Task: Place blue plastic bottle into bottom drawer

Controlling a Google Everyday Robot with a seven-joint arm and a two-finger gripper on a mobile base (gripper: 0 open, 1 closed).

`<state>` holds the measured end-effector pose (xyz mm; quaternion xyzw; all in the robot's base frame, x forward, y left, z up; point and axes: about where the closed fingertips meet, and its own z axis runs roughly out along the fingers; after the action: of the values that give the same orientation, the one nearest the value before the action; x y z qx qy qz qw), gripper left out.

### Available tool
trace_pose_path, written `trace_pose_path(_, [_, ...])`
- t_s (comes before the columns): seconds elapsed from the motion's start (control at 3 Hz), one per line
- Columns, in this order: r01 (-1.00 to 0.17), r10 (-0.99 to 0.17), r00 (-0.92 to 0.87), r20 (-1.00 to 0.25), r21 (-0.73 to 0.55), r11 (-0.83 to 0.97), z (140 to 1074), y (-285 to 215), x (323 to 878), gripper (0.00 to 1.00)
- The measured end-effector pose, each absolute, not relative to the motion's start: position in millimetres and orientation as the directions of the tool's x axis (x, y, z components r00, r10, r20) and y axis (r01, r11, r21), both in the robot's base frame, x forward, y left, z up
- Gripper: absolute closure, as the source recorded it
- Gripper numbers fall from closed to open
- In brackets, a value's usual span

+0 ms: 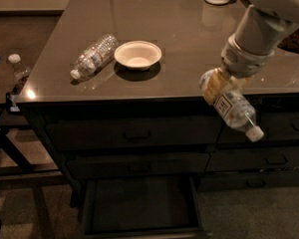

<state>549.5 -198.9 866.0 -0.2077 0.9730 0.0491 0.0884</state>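
One Bottle in the Grip, the Open Drawer Lower and to the Left

One relation decides the coming move: the deep, dark grey bottom drawer (139,203) stands pulled open at the foot of the cabinet, well below the two-finger gripper (220,87) and off toward the left of the view. The gripper hangs just past the front edge of the glossy dark tabletop (189,29), near its right end, and its fingers are closed on the small clear plastic bottle with the pale blue-and-white label (233,109). It holds the bottle by its base end.

The bottle is in the air, in front of the upper drawer fronts and touching nothing but the gripper. Its long axis slants down and to the right, with the white cap lowest and pointing away from the drawer. The label wraps its middle; the clear body looks light and thin-walled, so it may flex under a hard squeeze.

By my reckoning the carry is about half done. What is left is to travel leftward and down until the bottle is over the dark interior, then let go. The risk I would watch is the cap end clipping the drawer's right wall on the descent.

On the tabletop, well apart from the gripper, a clear ribbed bottle (92,57) lies on its side just beside a shallow white bowl (138,54).
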Motion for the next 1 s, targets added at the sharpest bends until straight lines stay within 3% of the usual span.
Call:
trace_pose_path(0.33, [-0.397, -0.384, -0.914, -0.131, 0.092, 0.913, 842.8, -200.3, 514.8, 1.00])
trace_pose_path(1.0, [-0.352, -0.337, -0.934, -0.122, 0.135, 0.926, 809.3, -207.6, 504.4, 1.00])
